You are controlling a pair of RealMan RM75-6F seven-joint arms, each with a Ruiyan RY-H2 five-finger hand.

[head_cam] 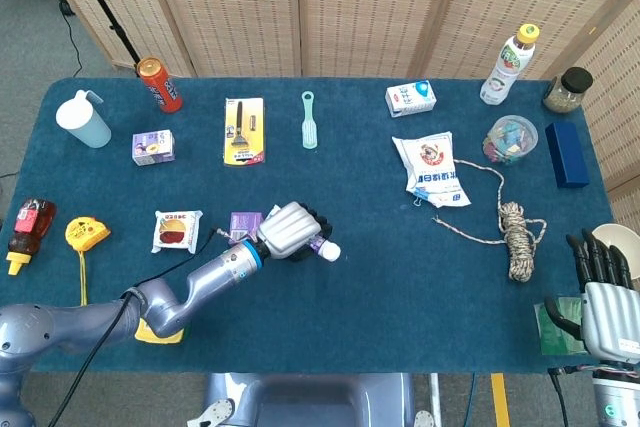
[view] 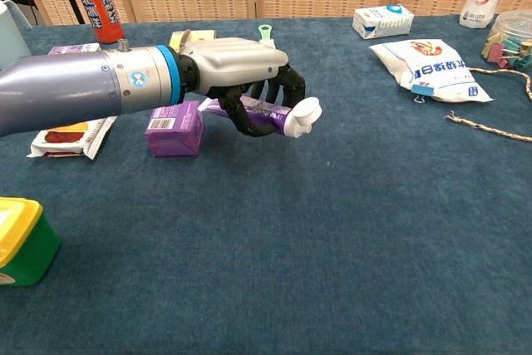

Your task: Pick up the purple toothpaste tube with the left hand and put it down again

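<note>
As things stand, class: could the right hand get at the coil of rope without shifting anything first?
Probably yes. The right hand is open at the table's near right edge, the coil of rope lies just ahead, and only bare cloth shows between them.

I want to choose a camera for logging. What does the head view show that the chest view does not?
Only the head view shows the right hand, idle at the table's near right corner, plus the rope and ketchup bottle. Only the chest view shows clear air beneath the lifted purple toothpaste tube. Both show the left hand gripping it.

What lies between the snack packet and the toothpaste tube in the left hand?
A small purple box sits between the snack packet and the held toothpaste tube; head view.
</note>
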